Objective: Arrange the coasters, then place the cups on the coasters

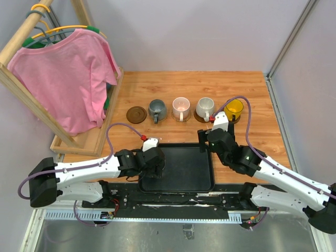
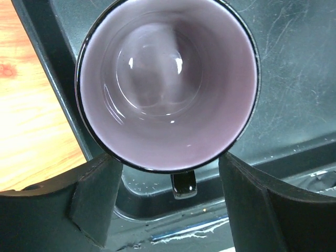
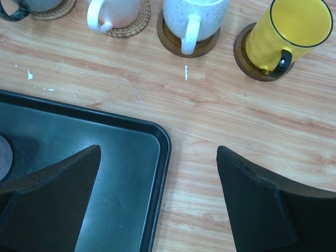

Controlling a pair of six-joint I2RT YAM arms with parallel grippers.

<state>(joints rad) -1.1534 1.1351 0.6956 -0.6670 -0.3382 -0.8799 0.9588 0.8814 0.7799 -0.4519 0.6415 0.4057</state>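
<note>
A mauve-purple cup [image 2: 168, 79] stands in the black tray [image 2: 294, 68], its dark handle [image 2: 184, 185] pointing at my left wrist camera. My left gripper [image 2: 169, 160] is open, one finger on each side of the cup's near edge. In the top view this gripper [image 1: 155, 163] hides the cup. At the back, one dark brown coaster [image 1: 136, 114] lies bare. The grey-blue cup [image 1: 157, 110], pink cup [image 1: 181, 108], off-white cup [image 1: 205, 108] and yellow cup [image 1: 233, 109] each stand on a coaster. My right gripper [image 3: 157, 152] is open and holds nothing, above the tray's far right corner [image 3: 165, 152].
A wooden clothes rack [image 1: 84, 139] with a pink T-shirt [image 1: 68, 79] stands at the back left, its base on the table. Grey walls close in the table behind and on the right. A cable loops from each wrist.
</note>
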